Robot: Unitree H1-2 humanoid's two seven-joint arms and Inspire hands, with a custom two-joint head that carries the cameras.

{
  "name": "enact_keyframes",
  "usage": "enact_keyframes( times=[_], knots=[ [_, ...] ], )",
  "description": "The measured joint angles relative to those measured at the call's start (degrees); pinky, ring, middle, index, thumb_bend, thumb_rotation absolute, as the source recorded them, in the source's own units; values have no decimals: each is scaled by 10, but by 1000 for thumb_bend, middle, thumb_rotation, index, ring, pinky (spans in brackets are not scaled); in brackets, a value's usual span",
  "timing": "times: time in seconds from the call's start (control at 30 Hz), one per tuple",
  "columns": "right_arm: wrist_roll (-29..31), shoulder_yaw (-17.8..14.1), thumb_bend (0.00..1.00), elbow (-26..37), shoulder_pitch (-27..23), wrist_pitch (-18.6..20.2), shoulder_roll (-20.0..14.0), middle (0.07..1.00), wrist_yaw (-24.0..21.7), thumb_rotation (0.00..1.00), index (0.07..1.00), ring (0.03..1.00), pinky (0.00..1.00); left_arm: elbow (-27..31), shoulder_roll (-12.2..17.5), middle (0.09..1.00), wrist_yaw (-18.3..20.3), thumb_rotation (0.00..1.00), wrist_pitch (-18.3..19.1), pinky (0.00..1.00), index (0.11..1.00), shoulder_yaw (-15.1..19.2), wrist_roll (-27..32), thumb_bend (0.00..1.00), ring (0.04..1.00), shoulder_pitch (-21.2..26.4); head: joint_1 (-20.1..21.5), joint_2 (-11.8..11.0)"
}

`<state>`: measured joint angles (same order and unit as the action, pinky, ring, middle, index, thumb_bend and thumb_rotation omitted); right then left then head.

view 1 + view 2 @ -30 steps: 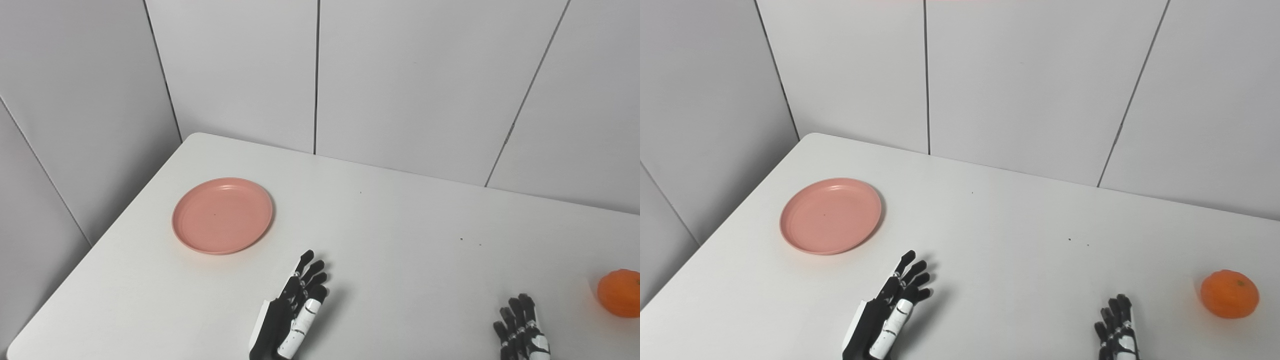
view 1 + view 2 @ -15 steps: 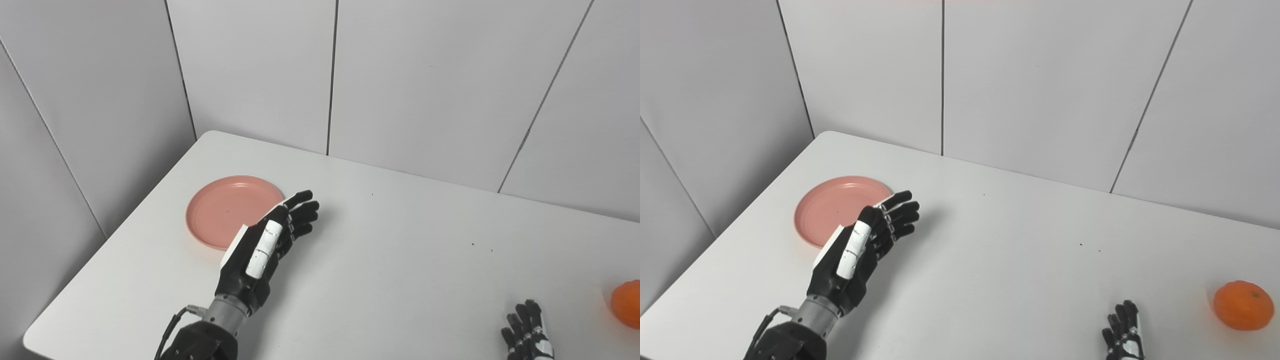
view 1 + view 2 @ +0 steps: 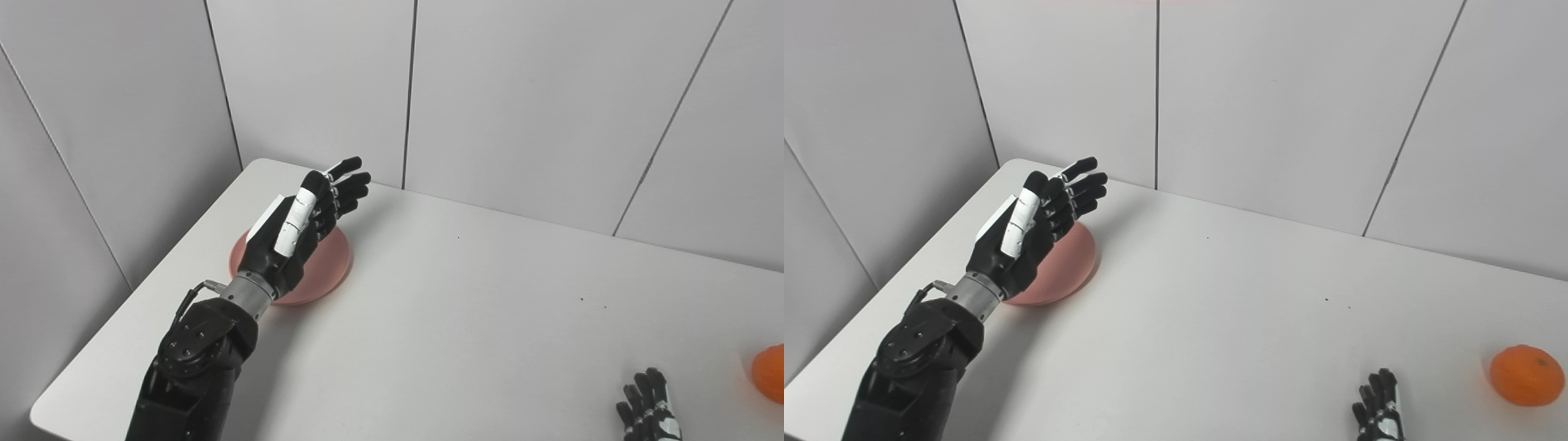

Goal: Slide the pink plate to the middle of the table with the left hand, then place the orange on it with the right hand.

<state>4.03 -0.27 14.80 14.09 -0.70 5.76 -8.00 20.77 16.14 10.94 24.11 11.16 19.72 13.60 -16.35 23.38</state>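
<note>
Left arm extended forward over pink plate [image 3: 331, 269]. Left hand [image 3: 300, 223] raised above plate, edge-on, fingers straight and slightly apart, holding nothing. Right hand [image 3: 1377, 411] low, far right of plate, only fingertips visible, fingers extended, holding nothing.

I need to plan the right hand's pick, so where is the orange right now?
The orange sits on the table at the near right, just beyond the right hand and far from the pink plate on the left.
</note>
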Motion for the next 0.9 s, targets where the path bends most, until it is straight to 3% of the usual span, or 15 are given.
enact_keyframes(
  times=[0.43,0.63,0.9],
  knots=[
    [4,1,662,0,0,0,-2,984,-3,1000,1000,1000,1000,-110,71,903,22,906,-34,1000,936,48,20,953,939,79,-4,0],
    [8,0,658,0,0,0,-3,979,-3,1000,1000,1000,1000,-218,89,904,45,877,-55,946,935,65,25,922,913,88,-6,2],
    [15,1,652,0,1,0,-4,976,-5,1000,1000,1000,1000,-337,109,933,78,831,-108,995,968,85,33,858,950,114,-8,3]
  ],
)
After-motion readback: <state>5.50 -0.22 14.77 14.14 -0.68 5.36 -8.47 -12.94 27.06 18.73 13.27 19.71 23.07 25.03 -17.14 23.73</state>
